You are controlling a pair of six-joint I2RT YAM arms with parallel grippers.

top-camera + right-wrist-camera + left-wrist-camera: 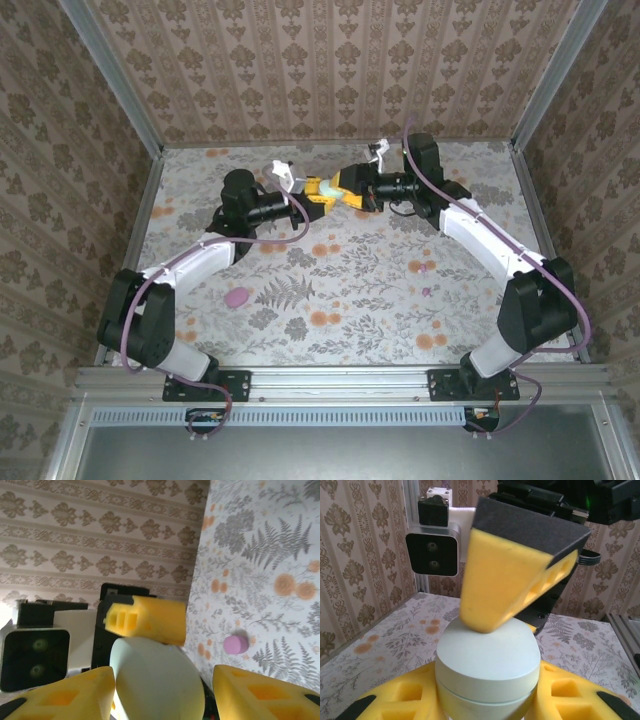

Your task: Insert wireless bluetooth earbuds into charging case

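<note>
While the left gripper (pixel 486 706) jaws pinched the case (pixel 155 680), step: lid (pixel 487 650) looked shut.
Right gripper (pixel 165 702): jaws spread, touching case.
Next: lid needed lifting.

Soft, even light; faint shadows lie on the table (pixel 350 290). In wrist views the near pads (pixel 65 695) blur; the wallpaper (pixel 100 540) behind looks sharper.
</note>
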